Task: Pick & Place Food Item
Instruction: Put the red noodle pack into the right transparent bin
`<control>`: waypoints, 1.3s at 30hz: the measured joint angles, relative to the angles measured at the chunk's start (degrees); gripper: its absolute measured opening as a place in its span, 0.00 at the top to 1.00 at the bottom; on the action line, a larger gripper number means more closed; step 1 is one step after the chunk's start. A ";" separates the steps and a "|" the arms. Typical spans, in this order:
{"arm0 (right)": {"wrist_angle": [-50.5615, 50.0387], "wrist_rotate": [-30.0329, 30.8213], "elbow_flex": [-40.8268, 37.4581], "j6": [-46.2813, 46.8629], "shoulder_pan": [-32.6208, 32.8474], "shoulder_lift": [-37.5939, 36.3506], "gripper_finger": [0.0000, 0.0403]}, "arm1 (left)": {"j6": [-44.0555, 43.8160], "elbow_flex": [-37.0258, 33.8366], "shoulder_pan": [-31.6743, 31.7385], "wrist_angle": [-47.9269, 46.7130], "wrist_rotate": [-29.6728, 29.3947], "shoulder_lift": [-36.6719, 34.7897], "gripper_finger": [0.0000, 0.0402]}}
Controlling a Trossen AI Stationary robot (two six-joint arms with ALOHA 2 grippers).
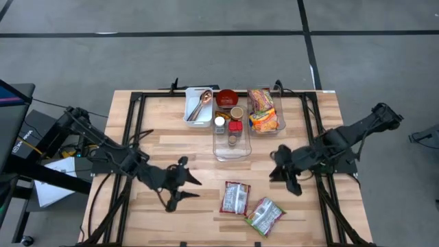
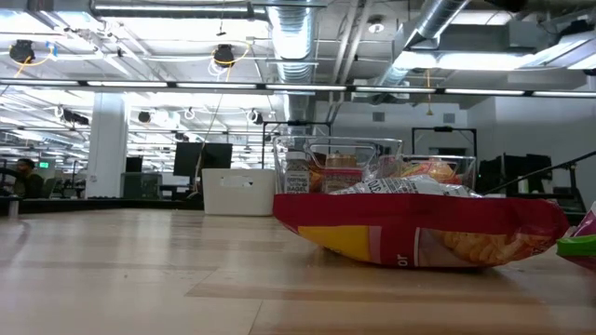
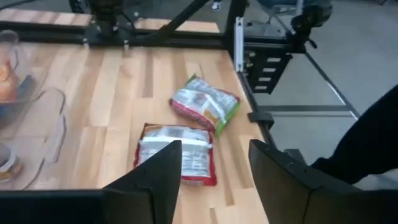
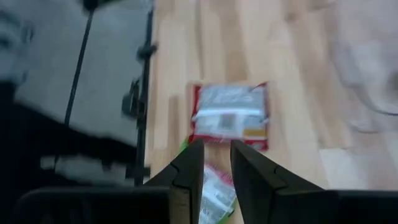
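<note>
Risk: your left gripper, jaws parted and empty, could shove the flat red packet at its 3 o'clock into the green packet near the table edge. Right gripper, jaws narrow, empty, waits at the red packet's 1 o'clock. Open board lies between them.

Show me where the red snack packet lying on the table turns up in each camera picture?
High view: red packet, near front edge.
Low view: close up, filling the right.
Left wrist view: just beyond the fingers.
Right wrist view: centre.
Shared landmark: green packet beside it.
</note>
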 joint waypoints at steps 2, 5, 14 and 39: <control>0.62 -2.09 0.00 -4.05 1.25 1.95 0.82 | -0.13 0.02 -0.98 0.75 -1.74 0.02 0.53; 2.89 -3.58 0.00 -16.99 3.02 5.81 0.82 | -0.12 0.02 -1.95 1.18 -5.60 -0.55 0.50; 10.64 -7.51 0.04 -42.69 -0.11 21.39 0.82 | 0.35 0.09 -2.16 1.39 -10.07 -5.74 0.48; 33.47 -8.40 1.48 -26.57 5.49 41.89 0.81 | 3.42 0.09 -2.16 -2.19 -14.13 -11.89 0.48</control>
